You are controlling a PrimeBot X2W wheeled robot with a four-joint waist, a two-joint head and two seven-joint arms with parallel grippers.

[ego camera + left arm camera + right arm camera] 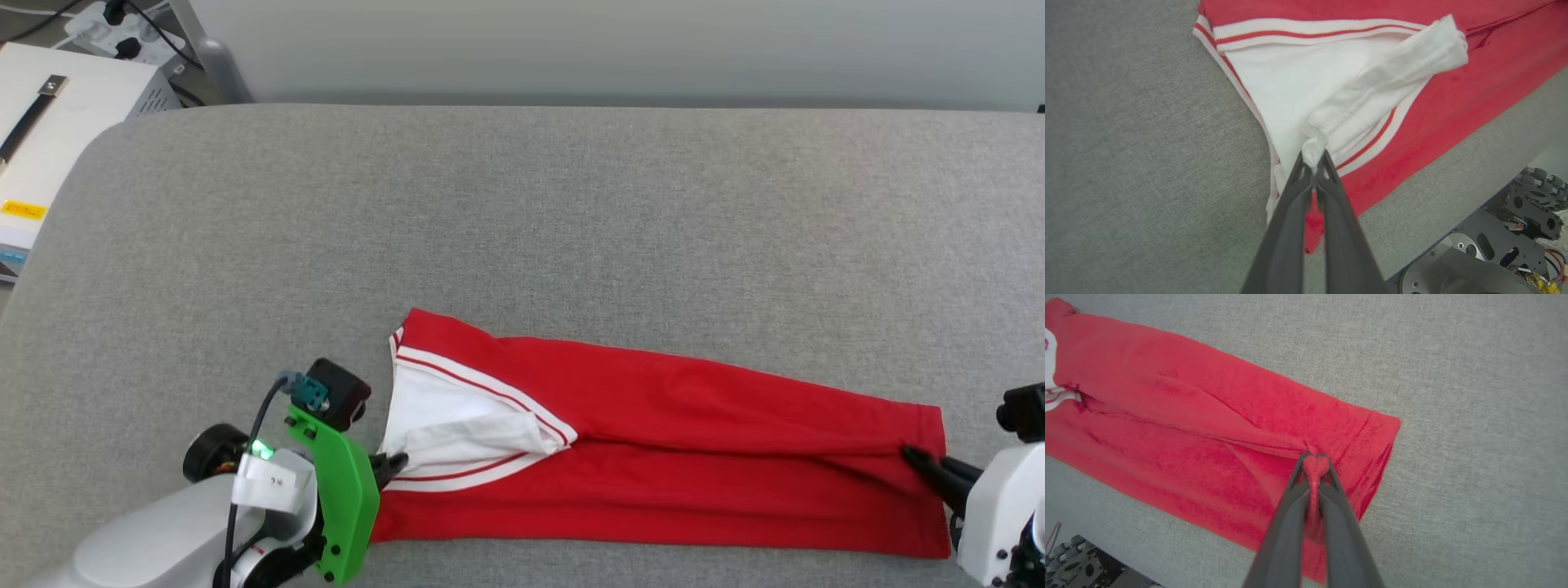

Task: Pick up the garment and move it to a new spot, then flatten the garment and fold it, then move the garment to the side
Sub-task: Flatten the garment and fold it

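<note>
Head cam: high up, looks fwd & down over grey surface (522, 204), whole garment (694, 457) in frame. L wrist cam: close, looks along left gripper (1313, 158) at white-sleeve end. R wrist cam: close, along right gripper (1315, 459) at hem end. All 3 share garment.

- The garment (694, 441) is a red shirt with a white sleeve (457, 416) and red-and-white striped trim; it is folded lengthwise into a long, narrow band
- It lies flat on the grey surface (522, 204), near the front edge, slanting slightly; sleeve end to the left, stitched hem (931, 490) to the right
- The sleeve cloth is bunched and rumpled; a long crease runs down the red middle to the hem
</note>
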